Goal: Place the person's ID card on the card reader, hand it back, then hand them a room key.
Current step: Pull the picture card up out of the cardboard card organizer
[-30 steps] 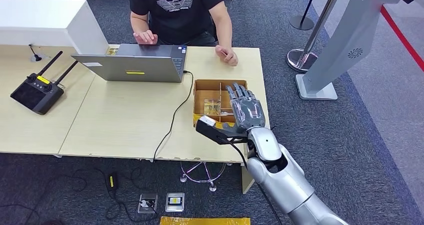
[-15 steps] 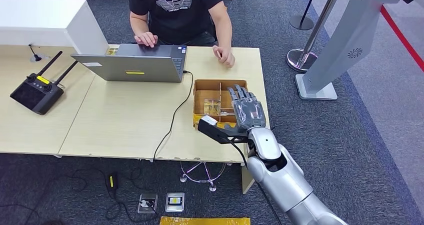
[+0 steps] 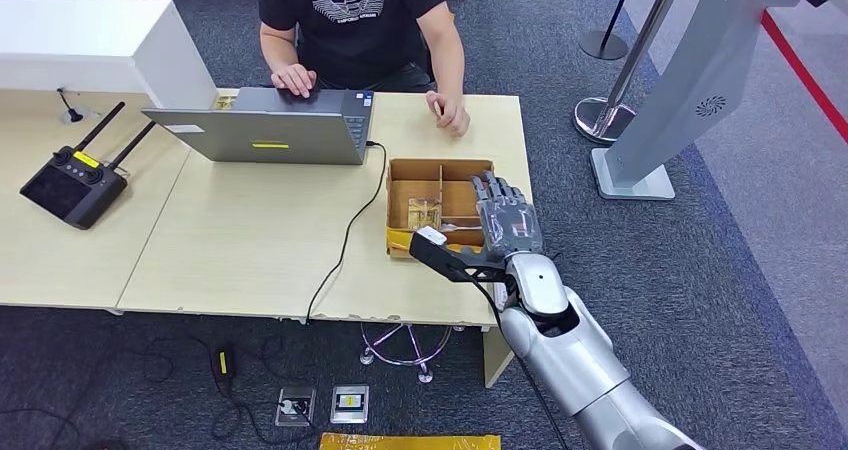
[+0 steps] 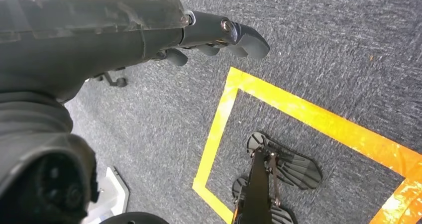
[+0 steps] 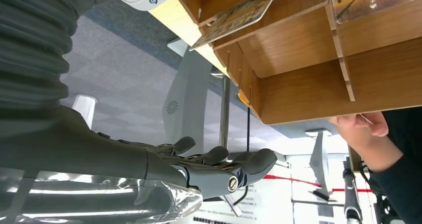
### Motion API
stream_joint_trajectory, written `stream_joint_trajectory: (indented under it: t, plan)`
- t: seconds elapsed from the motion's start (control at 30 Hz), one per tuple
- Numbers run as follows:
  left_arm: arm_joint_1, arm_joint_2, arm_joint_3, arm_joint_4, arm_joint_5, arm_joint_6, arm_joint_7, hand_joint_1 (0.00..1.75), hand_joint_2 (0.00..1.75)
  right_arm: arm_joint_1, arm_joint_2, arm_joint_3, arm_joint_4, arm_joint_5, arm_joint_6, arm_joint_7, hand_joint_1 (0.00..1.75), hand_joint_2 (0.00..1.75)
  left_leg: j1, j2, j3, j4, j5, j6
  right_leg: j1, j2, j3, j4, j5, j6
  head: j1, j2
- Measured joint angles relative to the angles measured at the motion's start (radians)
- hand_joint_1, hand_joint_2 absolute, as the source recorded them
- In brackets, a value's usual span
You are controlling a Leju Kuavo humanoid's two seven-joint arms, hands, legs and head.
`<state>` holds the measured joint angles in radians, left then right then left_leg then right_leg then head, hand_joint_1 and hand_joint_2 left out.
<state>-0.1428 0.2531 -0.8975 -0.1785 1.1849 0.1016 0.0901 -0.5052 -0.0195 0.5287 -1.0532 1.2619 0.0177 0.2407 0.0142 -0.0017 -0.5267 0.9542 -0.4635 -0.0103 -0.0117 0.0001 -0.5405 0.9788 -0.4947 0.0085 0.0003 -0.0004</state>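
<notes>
1. R hand (image 3: 510,225) flat, fingers (image 5: 249,165) straight & apart, nothing held; over wooden divided tray (image 3: 402,183) right edge.
2. Cards in tray: one (image 3: 426,213) in compartment just left of fingertips; another (image 5: 234,16) leans on a divider.
3. L hand (image 4: 219,32) fingers loosely extended, nothing held, above carpet w/ yellow tape (image 4: 298,115).
4. Person's hand (image 3: 450,117) on desk (image 3: 250,250) beyond fingertips, pinching thin card, detail unclear.

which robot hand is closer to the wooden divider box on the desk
Right. The right hand hovers open over the wooden box's right edge, holding nothing. The left hand hangs low over the grey carpet near the yellow floor tape, far from the desk.
</notes>
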Motion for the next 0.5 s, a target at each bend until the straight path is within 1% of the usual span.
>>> stream_joint_trajectory:
  t: [0.5]
  plan:
    - [-0.001, 0.007, -0.005, 0.000, -0.002, -0.008, -0.008, 0.00, 0.00, -0.001, 0.000, -0.011, 0.063, 0.014, -0.027, -0.015, 0.00, 1.75, 0.000, 0.000, 0.000, 0.000, 0.000, 0.000, 0.000, 0.000, 0.000, 0.000, 0.000, 0.000, 0.000, 0.000]
